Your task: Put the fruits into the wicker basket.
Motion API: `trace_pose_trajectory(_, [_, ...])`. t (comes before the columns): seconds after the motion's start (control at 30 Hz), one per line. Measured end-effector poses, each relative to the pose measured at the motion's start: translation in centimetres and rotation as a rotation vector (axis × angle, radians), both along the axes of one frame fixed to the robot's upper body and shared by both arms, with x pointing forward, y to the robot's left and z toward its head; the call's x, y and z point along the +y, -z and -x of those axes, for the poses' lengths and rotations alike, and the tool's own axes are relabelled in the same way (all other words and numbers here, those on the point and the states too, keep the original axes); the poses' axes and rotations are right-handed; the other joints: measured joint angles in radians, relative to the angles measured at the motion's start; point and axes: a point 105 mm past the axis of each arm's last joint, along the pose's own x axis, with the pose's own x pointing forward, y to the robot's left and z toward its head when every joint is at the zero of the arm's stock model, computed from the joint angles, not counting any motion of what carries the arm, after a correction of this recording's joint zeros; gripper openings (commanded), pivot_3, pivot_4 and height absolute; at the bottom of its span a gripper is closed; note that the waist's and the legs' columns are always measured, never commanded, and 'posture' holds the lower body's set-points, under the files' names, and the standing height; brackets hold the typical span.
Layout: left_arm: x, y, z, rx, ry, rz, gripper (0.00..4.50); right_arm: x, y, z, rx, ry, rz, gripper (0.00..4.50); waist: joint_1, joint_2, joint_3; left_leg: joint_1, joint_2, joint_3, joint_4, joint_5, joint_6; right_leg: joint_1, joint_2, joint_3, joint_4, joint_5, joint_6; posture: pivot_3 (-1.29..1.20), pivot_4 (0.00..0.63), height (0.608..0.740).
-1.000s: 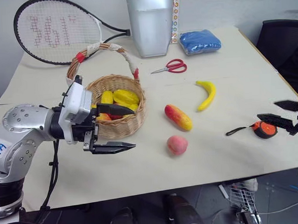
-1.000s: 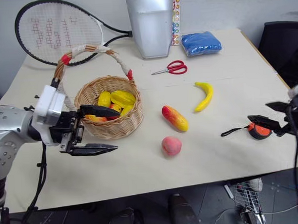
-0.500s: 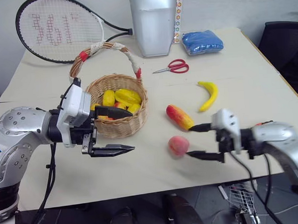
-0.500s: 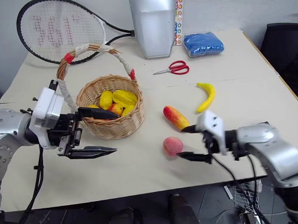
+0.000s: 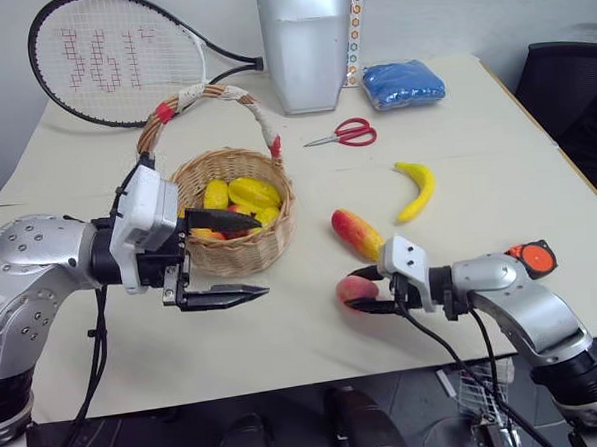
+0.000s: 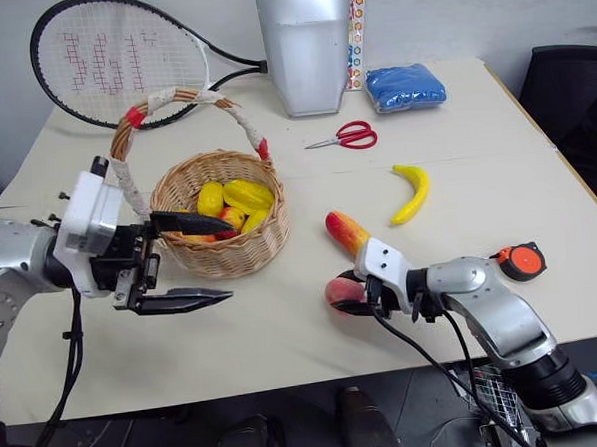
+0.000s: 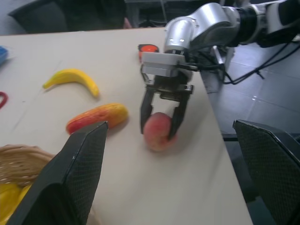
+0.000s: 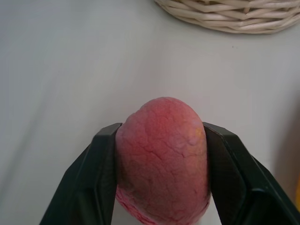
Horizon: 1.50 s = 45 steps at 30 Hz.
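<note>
— Status on the peach (image 8: 161,159)?
— Sitting on the counter (image 5: 476,174), just short of the mango (image 5: 358,233), well clear of the wicker basket (image 5: 234,212). Pinched across its middle by the right gripper (image 5: 360,290), one black finger pressed to each flank.
— Handling?
— Probably light and hollow, a toy by the look. Round, though wrinkly-skinned, so likely to squirt out if squeezed off-centre. Best held at the widest girth, as now.
— Remaining fruits?
— Banana (image 5: 415,187) farther back on the counter, apart from the mango. Both long, probably easier taken across the narrow waist. Several yellow pieces already inside the basket.
— Left gripper (image 5: 227,255)?
— Spread wide, empty, hovering by the basket's near wall.
</note>
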Motion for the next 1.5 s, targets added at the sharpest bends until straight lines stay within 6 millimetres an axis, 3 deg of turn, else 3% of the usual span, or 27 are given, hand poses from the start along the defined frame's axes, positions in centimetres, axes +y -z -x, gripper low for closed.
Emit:
trace_pose_trajectory(0.1, [0.6,-0.2,0.0,0.020,-0.059,0.061,4.50,-0.1,-1.1,0.0,0.015,-0.007,-0.066,2.07,-0.004,0.000,0.000,0.000,0.000,0.000,0.000,0.000,0.000,0.000,0.000,0.000,0.001,0.000,0.000,0.00,0.150,0.740])
trace_pose_trajectory(0.2, [1.4,-0.1,0.6,0.042,-0.108,0.085,4.50,0.3,-4.9,-1.1,-0.019,0.002,-0.169,2.07,-0.012,0.000,0.000,0.001,0.002,0.000,0.000,0.000,-0.001,0.000,0.000,0.000,0.002,0.000,0.000,0.00,0.150,0.740])
trace_pose_trajectory(0.33, [2.7,-0.8,1.0,0.022,-0.205,0.123,4.50,4.4,-12.7,-3.4,-0.146,-0.051,-0.358,2.07,-0.029,-0.001,0.000,0.003,0.003,-0.001,0.001,0.000,-0.003,0.000,0.000,0.000,0.007,-0.003,-0.005,0.00,0.150,0.740])
trace_pose_trajectory(0.43, [3.2,-0.9,1.3,0.019,-0.236,0.129,4.50,8.0,-15.5,-5.1,-0.187,-0.049,-0.437,2.07,-0.030,-0.001,0.000,0.003,0.006,-0.001,0.000,-0.001,-0.007,-0.001,0.000,-0.001,0.007,-0.004,-0.008,0.00,0.150,0.740])
trace_pose_trajectory(0.5, [3.0,-0.8,1.5,0.015,-0.234,0.119,4.50,10.7,-15.7,-6.7,-0.204,0.000,-0.431,2.07,-0.032,-0.001,0.000,0.002,0.007,-0.001,0.000,-0.001,-0.008,-0.003,0.000,-0.001,0.008,-0.005,-0.009,0.00,0.150,0.740])
trace_pose_trajectory(0.6, [2.6,-0.8,1.5,0.010,-0.232,0.115,4.50,13.3,-14.4,-8.1,-0.183,0.045,-0.379,3.03,-0.029,-0.001,0.000,0.000,0.008,-0.001,-0.001,-0.002,-0.009,-0.004,0.000,-0.003,0.007,-0.006,-0.010,0.00,0.150,0.740])
trace_pose_trajectory(0.73, [1.8,-1.3,0.7,-0.017,-0.221,0.144,4.50,14.4,-12.8,-8.3,-0.169,0.028,-0.326,4.39,-0.028,-0.001,0.000,-0.004,0.006,-0.001,0.000,-0.002,-0.007,-0.005,0.000,-0.003,0.006,-0.005,-0.009,0.00,0.150,0.740])
trace_pose_trajectory(0.8, [1.4,-1.3,0.7,-0.017,-0.201,0.143,4.50,14.2,-12.9,-8.1,-0.180,0.021,-0.327,4.45,-0.029,-0.002,0.000,-0.005,0.006,-0.002,0.001,-0.003,-0.007,-0.006,0.000,-0.003,0.007,-0.005,-0.008,0.00,0.150,0.740])
trace_pose_trajectory(0.87, [1.2,-1.4,0.7,-0.022,-0.191,0.144,4.50,13.1,-13.4,-7.3,-0.165,-0.013,-0.359,4.45,-0.028,-0.002,0.000,-0.007,0.007,-0.002,0.001,-0.003,-0.007,-0.008,0.000,-0.004,0.008,-0.005,-0.008,0.00,0.150,0.740])
trace_pose_trajectory(1.0, [1.3,-1.1,0.5,-0.002,-0.179,0.148,4.50,8.3,-14.1,-5.5,-0.129,-0.034,-0.392,4.45,-0.023,-0.002,0.000,-0.012,0.007,-0.002,0.001,-0.003,-0.008,-0.014,0.000,-0.003,0.008,-0.005,-0.008,0.00,0.150,0.740])
trace_pose_trajectory(1.07, [1.2,-0.9,0.4,0.008,-0.162,0.144,4.50,5.0,-13.8,-4.9,-0.107,0.019,-0.375,4.45,-0.022,-0.002,0.000,-0.012,0.007,-0.002,0.001,-0.002,-0.008,-0.015,0.000,-0.003,0.008,-0.005,-0.008,0.00,0.150,0.740])
trace_pose_trajectory(1.3, [0.8,-1.1,-0.1,-0.006,-0.115,0.133,4.50,-7.0,-10.6,-3.1,0.005,0.357,-0.242,4.45,-0.027,-0.002,0.000,-0.010,0.006,-0.001,0.001,-0.001,-0.008,-0.014,0.002,0.000,0.009,-0.005,-0.008,0.00,0.150,0.740])
trace_pose_trajectory(1.43, [0.5,-0.9,-0.3,-0.005,-0.086,0.120,4.50,-11.7,-8.5,-1.6,0.048,0.526,-0.172,4.45,-0.028,-0.002,0.000,-0.009,0.006,-0.002,0.001,-0.001,-0.009,-0.014,0.002,0.001,0.010,-0.004,-0.008,0.00,0.150,0.740])
trace_pose_trajectory(1.5, [0.6,-0.7,-0.5,0.004,-0.085,0.118,4.50,-12.7,-7.7,-1.5,0.049,0.587,-0.155,4.45,-0.032,-0.002,0.000,-0.009,0.006,-0.001,0.001,0.000,-0.009,-0.014,0.003,0.002,0.011,-0.004,-0.007,0.00,0.150,0.740])
